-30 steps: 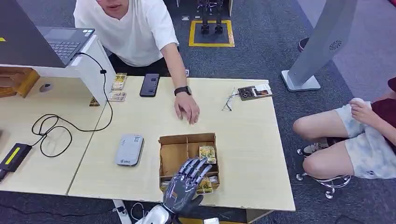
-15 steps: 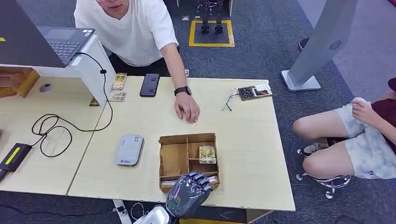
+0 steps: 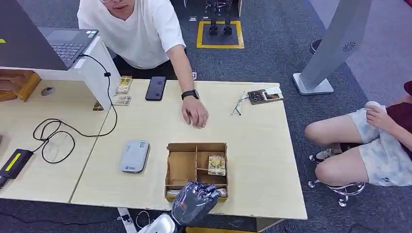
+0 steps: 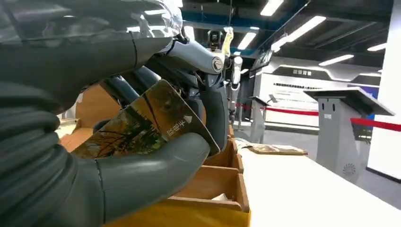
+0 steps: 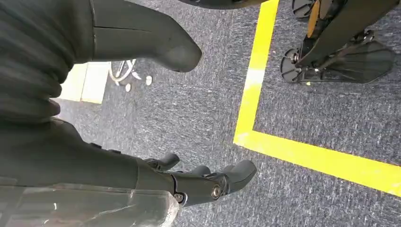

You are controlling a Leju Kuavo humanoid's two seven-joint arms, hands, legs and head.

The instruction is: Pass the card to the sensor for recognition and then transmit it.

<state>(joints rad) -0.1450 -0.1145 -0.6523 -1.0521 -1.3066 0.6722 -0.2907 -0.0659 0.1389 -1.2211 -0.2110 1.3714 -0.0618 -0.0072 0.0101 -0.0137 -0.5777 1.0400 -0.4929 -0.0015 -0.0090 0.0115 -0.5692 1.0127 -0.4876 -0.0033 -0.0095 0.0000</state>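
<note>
Light wooden table (image 3: 252, 160), butted against a second pale table (image 3: 29, 145) on its left. On the main table: divided wooden box (image 3: 180, 165) near the front edge, grey sensor (image 3: 134, 156) just left of it, black phone (image 3: 155, 88) and card stacks (image 3: 123, 85) at the far edge, glasses (image 3: 238, 105), a person's hand (image 3: 195, 112). Left table carries a looped black cable (image 3: 58, 133).

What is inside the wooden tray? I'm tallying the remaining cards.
The wooden tray shows one card stack in a right compartment. The left hand, pinching a card, covers the near compartments.
</note>
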